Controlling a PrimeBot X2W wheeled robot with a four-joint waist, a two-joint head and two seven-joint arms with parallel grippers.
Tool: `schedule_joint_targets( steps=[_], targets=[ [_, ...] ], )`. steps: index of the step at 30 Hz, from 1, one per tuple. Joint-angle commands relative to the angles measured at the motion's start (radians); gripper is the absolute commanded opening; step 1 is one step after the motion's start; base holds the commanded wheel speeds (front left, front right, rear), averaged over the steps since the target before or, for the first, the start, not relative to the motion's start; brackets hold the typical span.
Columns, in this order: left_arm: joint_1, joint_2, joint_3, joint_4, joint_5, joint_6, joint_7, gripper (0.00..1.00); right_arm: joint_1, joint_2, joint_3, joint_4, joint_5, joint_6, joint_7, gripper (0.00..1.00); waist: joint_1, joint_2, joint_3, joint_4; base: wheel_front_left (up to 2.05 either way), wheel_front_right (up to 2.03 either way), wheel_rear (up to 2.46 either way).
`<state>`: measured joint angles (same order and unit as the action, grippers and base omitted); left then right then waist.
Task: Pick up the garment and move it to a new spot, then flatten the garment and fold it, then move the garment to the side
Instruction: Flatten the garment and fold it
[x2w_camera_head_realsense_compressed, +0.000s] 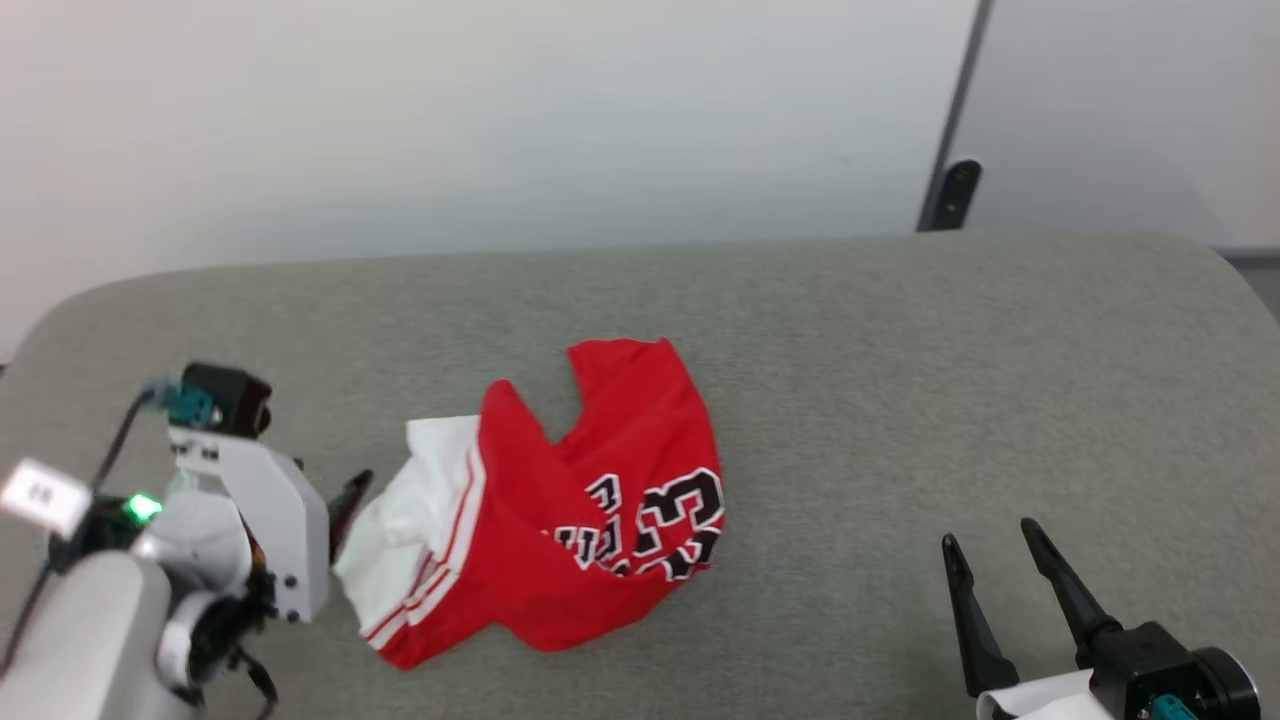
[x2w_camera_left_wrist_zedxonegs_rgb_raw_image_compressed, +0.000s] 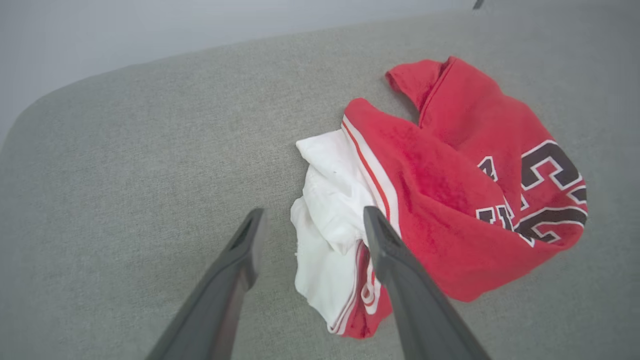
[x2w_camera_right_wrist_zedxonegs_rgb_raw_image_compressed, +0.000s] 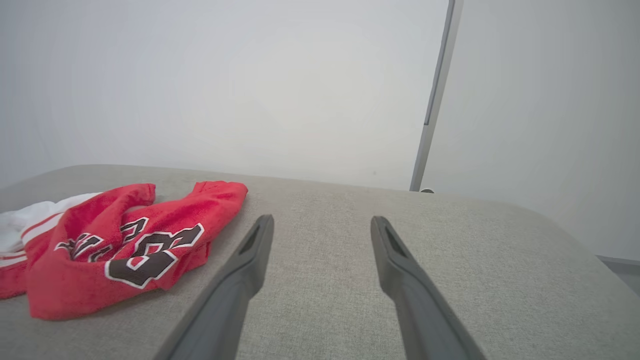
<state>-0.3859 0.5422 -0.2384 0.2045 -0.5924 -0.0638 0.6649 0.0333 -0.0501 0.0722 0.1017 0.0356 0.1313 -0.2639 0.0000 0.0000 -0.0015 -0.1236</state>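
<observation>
We see the garment (x2w_camera_head_realsense_compressed: 560, 510) lying crumpled on the grey fabric surface (x2w_camera_head_realsense_compressed: 900, 400), a little left of its middle. Its red body is bunched, the black "23" is turned askew, and a white sleeve with red-white stripe trim spills out toward our left side.

Our left gripper (x2w_camera_left_wrist_zedxonegs_rgb_raw_image_compressed: 314, 215) stands with its two dark fingers spread wide and holds nothing. In the left wrist view one finger crosses in front of the striped hem while the other is over bare fabric. Neither touches the cloth.

Our right gripper (x2w_camera_head_realsense_compressed: 990, 537) is likewise spread and empty, well apart from the garment over bare surface.

The surface has rounded corners. Behind it rises a pale wall (x2w_camera_head_realsense_compressed: 500, 120), with a thin dark post (x2w_camera_head_realsense_compressed: 955, 150) running up it at far right.
</observation>
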Motion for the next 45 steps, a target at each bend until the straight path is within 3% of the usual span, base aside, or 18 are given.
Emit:
schedule_joint_targets(
  steps=[1,13,17,21,28,37,41,45],
  targets=[
    [0.04,-0.008,0.009,-0.022,-0.002,-0.017,-0.074,1.0,0.013,0.0,0.004,-0.002,0.001,-0.001,-0.001,1.0,0.0,0.0,-0.036,0.058,0.0,0.0,0.0],
    [0.258,-0.143,0.098,-0.087,0.02,-0.049,-0.753,1.0,0.036,0.0,-0.007,-0.008,-0.027,-0.001,-0.001,1.0,0.0,0.0,-0.064,0.148,0.0,0.0,0.0],
    [0.28,-0.18,0.09,-0.054,0.04,-0.048,-0.869,1.0,0.042,0.001,-0.011,-0.012,-0.029,-0.001,-0.001,1.0,0.0,0.0,-0.067,0.179,0.0,0.0,0.0],
    [0.265,-0.205,0.081,-0.013,0.056,-0.05,-0.906,1.0,0.039,0.001,-0.005,-0.005,-0.034,-0.001,-0.001,1.0,0.0,0.0,-0.067,0.215,0.0,0.0,0.0],
    [0.261,-0.2,0.115,0.036,0.054,-0.034,-0.92,1.0,0.013,0.0,0.045,0.017,-0.036,-0.001,-0.001,1.0,0.0,0.0,-0.071,0.3,0.0,0.0,0.0],
    [0.287,-0.206,0.132,0.059,0.043,-0.008,-0.919,1.0,-0.011,-0.005,0.085,0.056,-0.009,-0.001,0.01,1.0,0.0,0.0,-0.073,0.479,0.0,0.0,0.0],
    [0.278,-0.229,0.112,0.059,0.038,-0.008,-0.907,1.0,-0.063,-0.045,0.112,0.073,0.039,-0.001,0.095,1.0,0.0,0.0,-0.074,0.547,0.0,0.0,0.0],
    [0.274,-0.251,0.094,0.057,0.025,-0.01,-0.898,1.0,-0.176,-0.134,0.218,0.093,0.149,-0.001,0.279,1.0,0.0,0.0,-0.06,0.592,0.0,0.0,0.0]
  ],
)
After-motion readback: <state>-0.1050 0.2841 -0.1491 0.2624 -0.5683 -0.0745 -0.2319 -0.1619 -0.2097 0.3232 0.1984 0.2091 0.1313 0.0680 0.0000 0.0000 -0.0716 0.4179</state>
